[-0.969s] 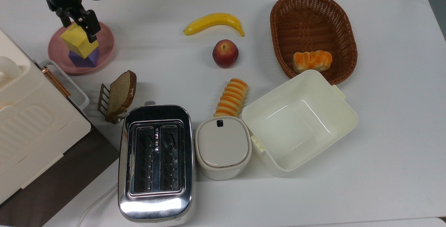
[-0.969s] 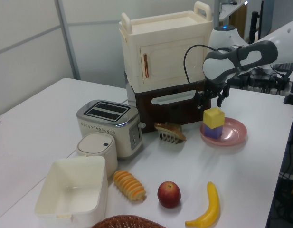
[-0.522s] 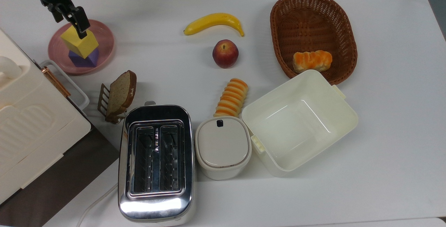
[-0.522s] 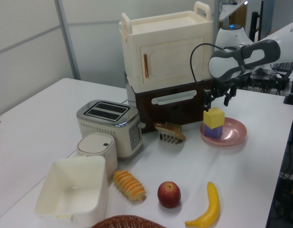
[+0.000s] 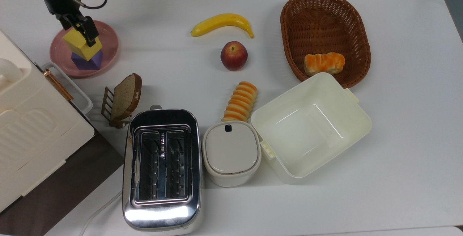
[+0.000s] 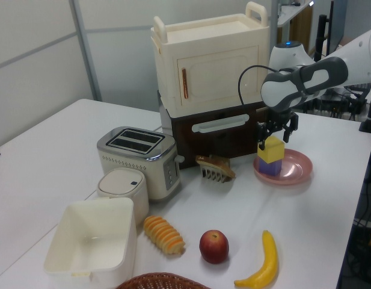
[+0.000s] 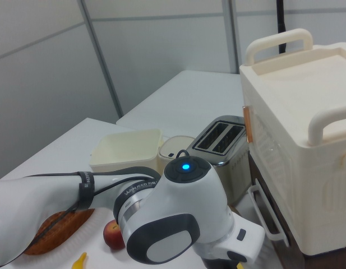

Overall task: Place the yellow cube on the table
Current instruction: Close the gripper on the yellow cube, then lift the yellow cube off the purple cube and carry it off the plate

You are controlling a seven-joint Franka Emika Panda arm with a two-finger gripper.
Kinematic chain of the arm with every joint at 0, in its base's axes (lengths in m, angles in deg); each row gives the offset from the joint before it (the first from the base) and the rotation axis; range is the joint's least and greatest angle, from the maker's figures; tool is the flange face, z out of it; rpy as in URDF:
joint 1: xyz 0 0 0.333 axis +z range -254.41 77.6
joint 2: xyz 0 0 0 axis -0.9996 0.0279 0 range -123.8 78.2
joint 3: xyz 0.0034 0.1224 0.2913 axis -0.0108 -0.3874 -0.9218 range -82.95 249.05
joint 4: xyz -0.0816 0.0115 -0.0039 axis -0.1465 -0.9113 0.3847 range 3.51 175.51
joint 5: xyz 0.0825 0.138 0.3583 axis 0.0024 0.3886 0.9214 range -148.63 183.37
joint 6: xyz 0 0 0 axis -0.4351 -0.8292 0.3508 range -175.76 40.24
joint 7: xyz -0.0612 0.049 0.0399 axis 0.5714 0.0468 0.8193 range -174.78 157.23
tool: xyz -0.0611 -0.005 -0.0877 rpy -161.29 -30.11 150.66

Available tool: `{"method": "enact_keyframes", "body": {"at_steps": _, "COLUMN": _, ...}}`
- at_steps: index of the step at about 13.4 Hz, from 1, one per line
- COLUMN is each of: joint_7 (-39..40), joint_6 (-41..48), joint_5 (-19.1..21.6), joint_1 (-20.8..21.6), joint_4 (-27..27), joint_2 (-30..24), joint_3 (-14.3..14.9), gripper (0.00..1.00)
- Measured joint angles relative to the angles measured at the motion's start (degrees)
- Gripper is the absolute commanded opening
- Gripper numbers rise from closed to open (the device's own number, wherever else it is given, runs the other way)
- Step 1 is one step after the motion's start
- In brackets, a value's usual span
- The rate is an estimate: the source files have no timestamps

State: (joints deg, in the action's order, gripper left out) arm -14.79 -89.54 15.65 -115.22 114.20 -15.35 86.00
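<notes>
The hand point(image 5: 81, 29) hangs directly above the yellow cube point(image 5: 77, 44), fingers spread to either side of its top, gripping nothing yet.

- Smooth white rectangular table point(image 5: 398, 120), faintly sheened.
- Matt yellow cube point(image 5: 76, 45) on a matt purple cube point(image 5: 86, 63); glossy round pink plate point(image 5: 110, 46).
- Mirror-polished chrome metal toaster point(image 5: 161, 214).
- Rough woven brown wicker oval basket point(image 5: 289, 26).
- Glossy cream plastic square tub point(image 5: 356, 118).
- Smooth, shiny yellow banana point(image 5: 221, 22).
</notes>
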Motion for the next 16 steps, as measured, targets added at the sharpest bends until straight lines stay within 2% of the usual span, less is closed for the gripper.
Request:
{"method": "enact_keyframes", "body": {"at_steps": 1, "joint_7": 0.01, "joint_6": -0.01, "joint_5": -0.71, "joint_1": 0.05, "joint_4": 0.00, "joint_2": 0.11, "joint_3": -0.03, "gripper": 0.13}}
{"method": "enact_keyframes", "body": {"at_steps": 2, "joint_7": 0.07, "joint_6": -0.01, "joint_5": -1.06, "joint_1": 0.09, "joint_4": 0.00, "joint_2": 0.20, "joint_3": -0.05, "gripper": 0.04}}
{"method": "enact_keyframes", "body": {"at_steps": 10, "joint_7": 2.63, "joint_6": 0.64, "joint_5": -1.12, "joint_1": 0.57, "joint_4": -0.77, "joint_2": -1.22, "joint_3": -0.60, "gripper": 0.04}}
{"method": "enact_keyframes", "body": {"at_steps": 12, "joint_7": 2.64, "joint_6": 5.22, "joint_5": -1.10, "joint_1": 3.13, "joint_4": -1.46, "joint_2": -5.62, "joint_3": -1.14, "gripper": 0.05}}
{"method": "enact_keyframes", "body": {"at_steps": 14, "joint_7": 2.53, "joint_6": 10.87, "joint_5": -1.07, "joint_1": 8.20, "joint_4": -1.40, "joint_2": -9.14, "joint_3": -1.50, "gripper": 0.05}}
{"method": "enact_keyframes", "body": {"at_steps": 16, "joint_7": 1.17, "joint_6": 13.82, "joint_5": -1.06, "joint_1": 12.87, "joint_4": -1.23, "joint_2": -9.62, "joint_3": -3.39, "gripper": 0.05}}
